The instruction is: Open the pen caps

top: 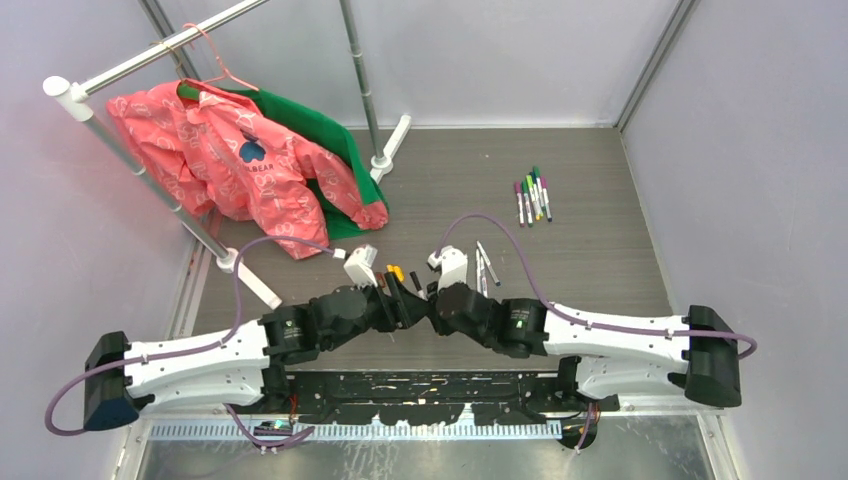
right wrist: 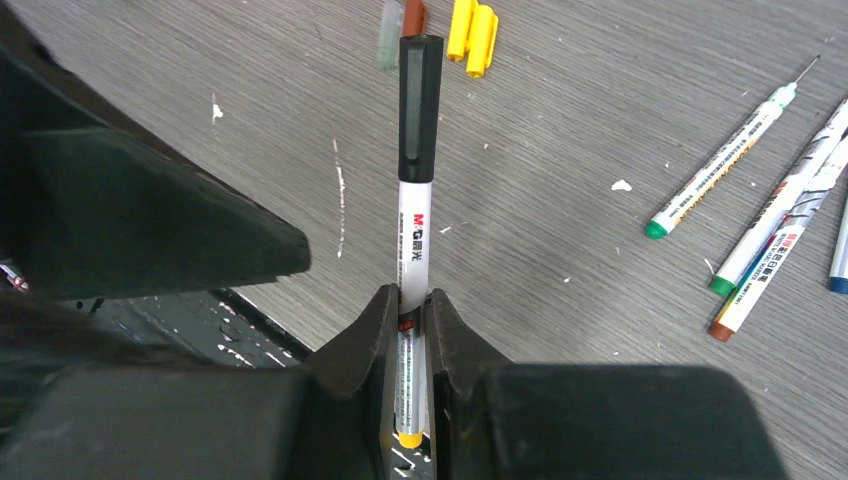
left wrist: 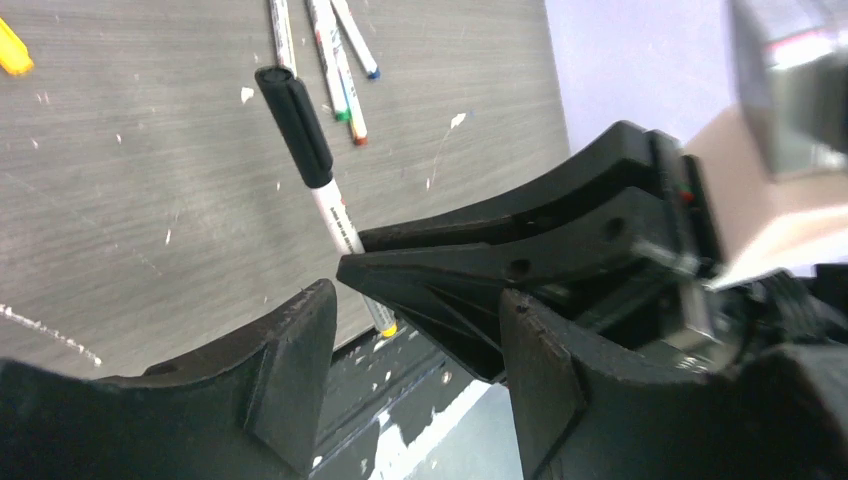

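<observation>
Watching from the side, I saw the right gripper [right wrist: 405, 300] pinched tight on a pen [right wrist: 412, 250]. Its jaws were clamped on the white barrel down near the yellow tail end, so the black cap [right wrist: 419, 105] poked out well past the fingertips. The left gripper [left wrist: 418, 300] had its jaws roughly half apart with nothing in them, right up beside the right jaws, and the cap sat out ahead of them, not between them. Beyond the cap's tip a few loose caps [right wrist: 472, 30] lay on the table [right wrist: 600, 90], with some bare pens [right wrist: 730, 160] off to one side of the right jaws. My guess is the pen was light, stiff, smooth plastic with a snug push-on cap, so kinda slippery. I'd have grabbed the cap around its middle, squeezed firmly and pulled straight along the barrel, no bending.
</observation>
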### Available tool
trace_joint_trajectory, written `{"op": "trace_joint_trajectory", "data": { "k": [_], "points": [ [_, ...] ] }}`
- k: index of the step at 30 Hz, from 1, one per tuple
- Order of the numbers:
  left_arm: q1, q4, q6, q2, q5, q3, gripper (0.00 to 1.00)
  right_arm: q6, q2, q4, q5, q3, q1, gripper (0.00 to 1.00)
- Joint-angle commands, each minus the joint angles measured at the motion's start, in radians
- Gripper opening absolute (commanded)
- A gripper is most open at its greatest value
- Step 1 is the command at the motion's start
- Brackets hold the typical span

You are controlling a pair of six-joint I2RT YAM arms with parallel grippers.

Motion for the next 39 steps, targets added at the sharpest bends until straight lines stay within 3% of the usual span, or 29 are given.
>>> {"op": "trace_joint_trajectory", "data": {
  "k": [1,11,23,30,39],
  "points": [
    [-0.049,-0.029,-0.032,-0.013,-0.151,0.012,0.62,0.064,-0.041,0.035,0.169,0.022,0.126,0.01],
    [-0.102,-0.167,-0.068,-0.099,-0.309,0.022,0.62,0.116,-0.019,-0.048,0.407,0.096,0.381,0.01],
    [-0.101,-0.203,-0.045,-0.121,-0.334,0.057,0.61,0.125,0.057,-0.034,0.452,0.144,0.464,0.01],
    [-0.107,-0.154,-0.066,-0.127,-0.309,0.002,0.49,0.126,0.052,0.005,0.463,0.123,0.478,0.01],
    [-0.122,-0.132,-0.074,-0.144,-0.316,-0.038,0.25,0.103,0.079,0.043,0.463,0.128,0.48,0.01]
  ]
}}
